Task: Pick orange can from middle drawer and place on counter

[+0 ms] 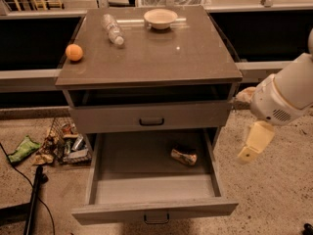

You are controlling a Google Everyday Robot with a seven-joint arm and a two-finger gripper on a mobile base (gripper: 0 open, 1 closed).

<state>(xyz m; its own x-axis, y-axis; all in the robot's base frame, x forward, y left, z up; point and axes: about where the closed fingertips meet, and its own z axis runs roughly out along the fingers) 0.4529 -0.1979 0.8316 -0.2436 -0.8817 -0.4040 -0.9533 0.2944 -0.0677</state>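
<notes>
orange can (184, 156) in middle drawer (156, 207) (open), pincer (254, 143) right of it

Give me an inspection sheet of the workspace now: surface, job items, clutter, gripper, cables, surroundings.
Surface: counter, glossy, holding three loose items.
Job's things: orange can lies on its side in the open middle drawer, right of centre; not yet on the counter.
Clutter: orange fruit near the left edge; clear bottle lying down and bowl at the back.
Grippers: gripper hangs right of the cabinet, outside the drawer, apart from the can.
Cables: black cable on the floor, left.
Surroundings: wire basket of litter and green wrapper on the floor; upper drawer shut.
</notes>
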